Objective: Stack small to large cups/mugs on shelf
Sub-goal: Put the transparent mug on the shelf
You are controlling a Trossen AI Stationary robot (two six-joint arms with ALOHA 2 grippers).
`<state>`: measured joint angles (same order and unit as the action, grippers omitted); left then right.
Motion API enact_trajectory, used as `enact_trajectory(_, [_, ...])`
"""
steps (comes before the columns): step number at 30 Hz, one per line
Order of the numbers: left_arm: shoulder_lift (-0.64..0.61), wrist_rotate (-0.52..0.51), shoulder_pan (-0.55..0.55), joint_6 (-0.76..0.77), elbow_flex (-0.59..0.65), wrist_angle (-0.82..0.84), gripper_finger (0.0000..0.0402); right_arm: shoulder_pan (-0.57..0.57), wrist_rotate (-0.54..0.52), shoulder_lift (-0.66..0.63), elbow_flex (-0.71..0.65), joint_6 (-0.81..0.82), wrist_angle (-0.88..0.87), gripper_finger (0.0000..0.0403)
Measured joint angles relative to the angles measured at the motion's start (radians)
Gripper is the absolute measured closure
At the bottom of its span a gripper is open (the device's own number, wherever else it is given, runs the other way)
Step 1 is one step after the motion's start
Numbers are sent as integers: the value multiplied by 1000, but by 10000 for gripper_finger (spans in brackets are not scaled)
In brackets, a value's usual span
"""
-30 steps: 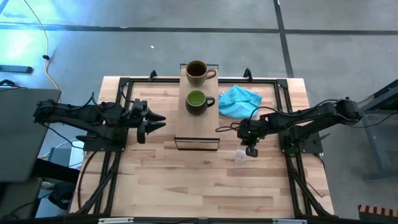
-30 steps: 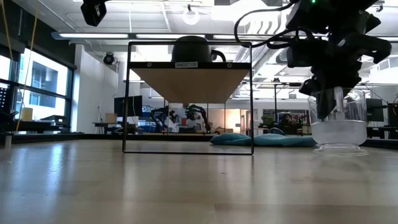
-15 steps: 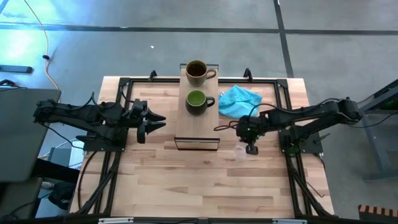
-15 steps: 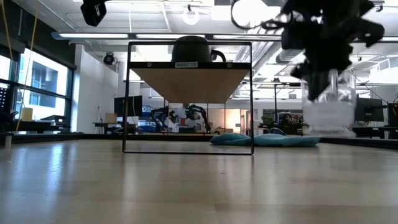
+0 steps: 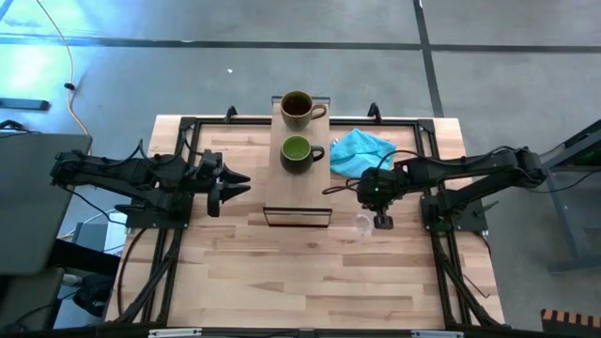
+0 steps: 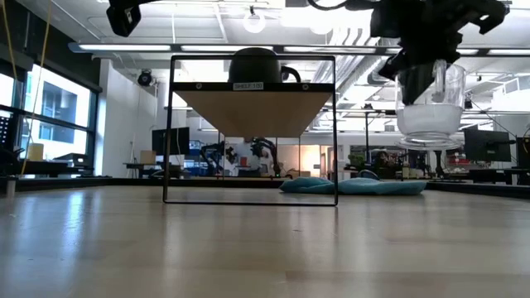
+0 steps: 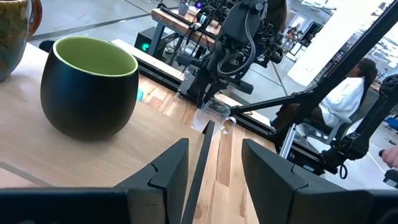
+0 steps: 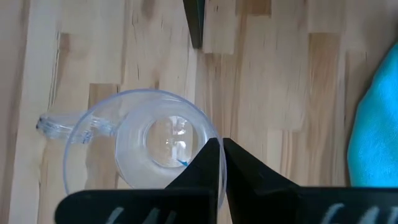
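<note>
Right hand (image 5: 380, 222) pinches the rim of the clear glass cup (image 6: 429, 103), apparently lifted clear of the tabletop (image 5: 310, 272), just right of the shelf (image 5: 297, 192). Left hand (image 5: 233, 185) waits released.

Two dark jointed arms, black looping cables

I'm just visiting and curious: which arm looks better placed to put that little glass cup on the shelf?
The right. The right gripper is shut on the rim of the clear glass cup and holds it off the table, just beside the shelf. The left gripper waits open and empty on the shelf's other side.
</note>
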<state>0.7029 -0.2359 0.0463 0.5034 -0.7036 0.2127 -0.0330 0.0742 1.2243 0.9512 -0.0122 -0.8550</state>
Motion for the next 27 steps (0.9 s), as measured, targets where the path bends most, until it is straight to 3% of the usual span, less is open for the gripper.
enact_trajectory(27, [0,0,0,4,0,0,263,-2,-41,5,-171,103,22,403])
